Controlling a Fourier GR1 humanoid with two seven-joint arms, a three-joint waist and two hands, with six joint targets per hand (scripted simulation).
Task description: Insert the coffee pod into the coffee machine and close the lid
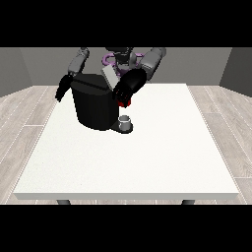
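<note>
The black coffee machine (96, 106) stands on the white table (147, 157) at the back left. Its grey lid (109, 76) is tilted up above the top. The hand at the view's right (128, 87) is at the machine's upper right corner, just below the lid. A red thing at the machine (124, 103) shows directly under that hand. A small grey thing (126, 120) sits on the machine's dark base. The hand at the view's left (62, 88) hangs beside the machine's left side with straight fingers and holds nothing.
The table's front edge (128, 196) is near the camera, with a wide bare white surface in front of and to the right of the machine. The robot's torso (120, 56) stands behind the machine.
</note>
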